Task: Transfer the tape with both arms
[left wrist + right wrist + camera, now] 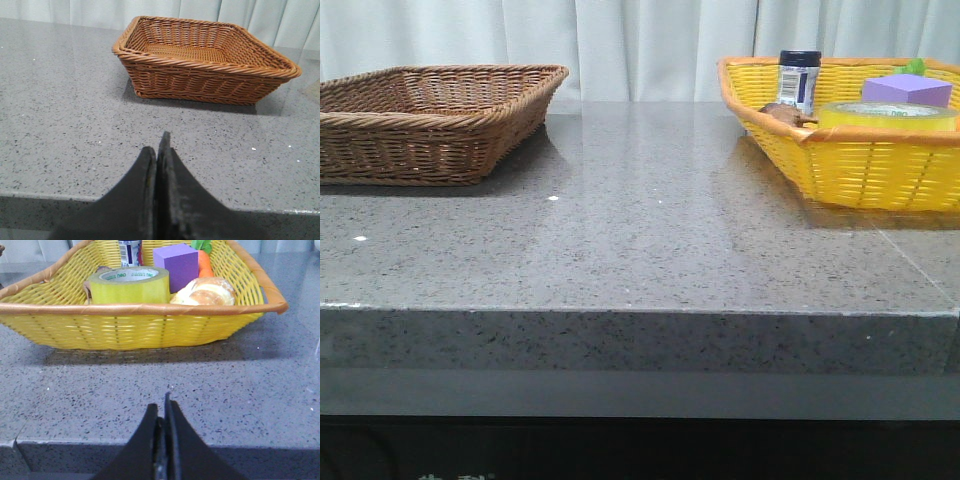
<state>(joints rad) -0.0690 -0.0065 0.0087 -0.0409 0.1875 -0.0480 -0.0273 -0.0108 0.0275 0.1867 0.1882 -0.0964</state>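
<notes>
Fingers (159, 150) (164, 412) on both arms pressed closed – glossy yellow tape (129, 286) sits in woven plastic basket (150, 327).

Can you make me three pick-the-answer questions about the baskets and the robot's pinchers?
1. Where is the tape?
A. brown basket
B. yellow basket
C. bare table

2. What colour is the block?
A. purple
B. red
C. blue

3. How is the left gripper?
A. wide open
B. holding tape
C. shut, holding nothing

Answers: 1 B, it lies inside the yellow basket, while the brown basket looks bare. 2 A, it shows purple behind the tape. 3 C, its fingers meet, like the right gripper.
</notes>
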